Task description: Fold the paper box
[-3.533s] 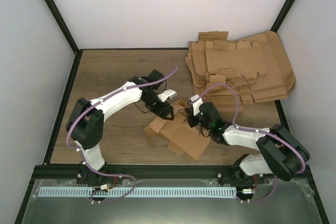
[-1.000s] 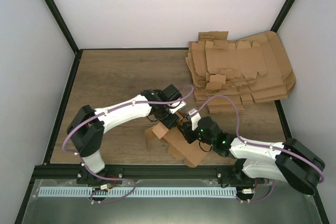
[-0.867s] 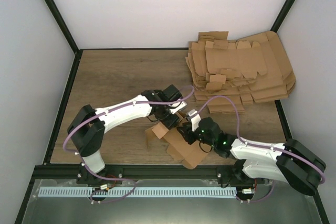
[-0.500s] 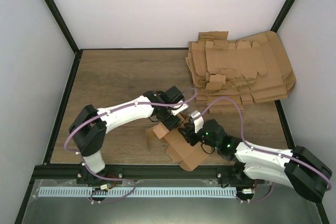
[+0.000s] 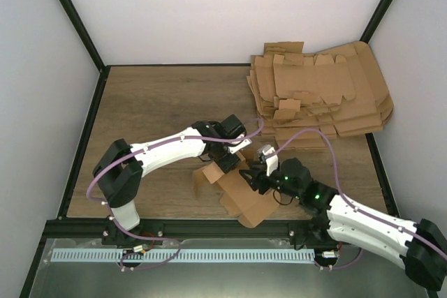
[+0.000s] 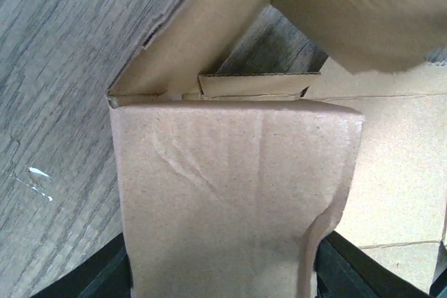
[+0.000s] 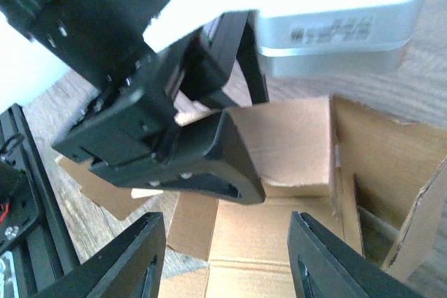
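Note:
The paper box (image 5: 241,200) is a brown cardboard sheet, partly folded, lying on the wooden table near the front edge. My left gripper (image 5: 229,164) reaches down onto its far side and is shut on one upright panel. In the left wrist view that panel (image 6: 230,186) fills the whole gap between my black fingers (image 6: 105,280). My right gripper (image 5: 251,176) hovers just right of the left one, over the box's open inside (image 7: 279,228). It stands open (image 7: 227,242) with nothing between its fingers. The left gripper's black finger (image 7: 209,158) sits just ahead of it.
A pile of flat brown cardboard sheets (image 5: 321,95) lies at the back right of the table. The black frame rail (image 5: 209,227) runs along the near edge, close to the box. Bare wood (image 5: 154,102) lies to the left and behind.
My right gripper has opened its jaws and drawn back slightly to the right, its arm stretching out lower. The left gripper has kept its hold on the panel.

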`<state>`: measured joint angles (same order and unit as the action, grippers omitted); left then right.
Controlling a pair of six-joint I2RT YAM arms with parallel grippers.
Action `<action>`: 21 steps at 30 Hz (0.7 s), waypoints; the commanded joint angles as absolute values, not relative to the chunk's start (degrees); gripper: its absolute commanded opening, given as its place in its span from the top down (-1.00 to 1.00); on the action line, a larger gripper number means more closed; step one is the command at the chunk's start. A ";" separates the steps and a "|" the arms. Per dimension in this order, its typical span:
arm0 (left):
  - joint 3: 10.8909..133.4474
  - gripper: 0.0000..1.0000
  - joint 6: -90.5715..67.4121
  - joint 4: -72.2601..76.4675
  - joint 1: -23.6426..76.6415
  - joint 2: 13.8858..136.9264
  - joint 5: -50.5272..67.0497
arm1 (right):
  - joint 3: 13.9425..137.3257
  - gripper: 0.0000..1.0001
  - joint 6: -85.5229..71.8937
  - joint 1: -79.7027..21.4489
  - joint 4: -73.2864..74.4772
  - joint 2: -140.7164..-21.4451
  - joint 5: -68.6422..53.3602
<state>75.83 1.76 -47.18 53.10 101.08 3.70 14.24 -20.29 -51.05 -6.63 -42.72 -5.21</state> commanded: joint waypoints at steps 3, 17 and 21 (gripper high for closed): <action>76.99 -0.10 2.93 -47.73 53.39 102.23 2.41 | 17.99 0.04 -22.62 -41.51 -0.55 -37.00 -9.38; 76.82 -0.09 3.15 -47.70 53.41 101.93 2.51 | 27.17 0.06 -25.02 -16.01 -5.78 -63.25 -32.31; 76.75 -0.09 3.27 -47.82 53.36 101.95 2.13 | 31.86 0.10 -23.12 -15.66 -3.26 -71.74 -28.75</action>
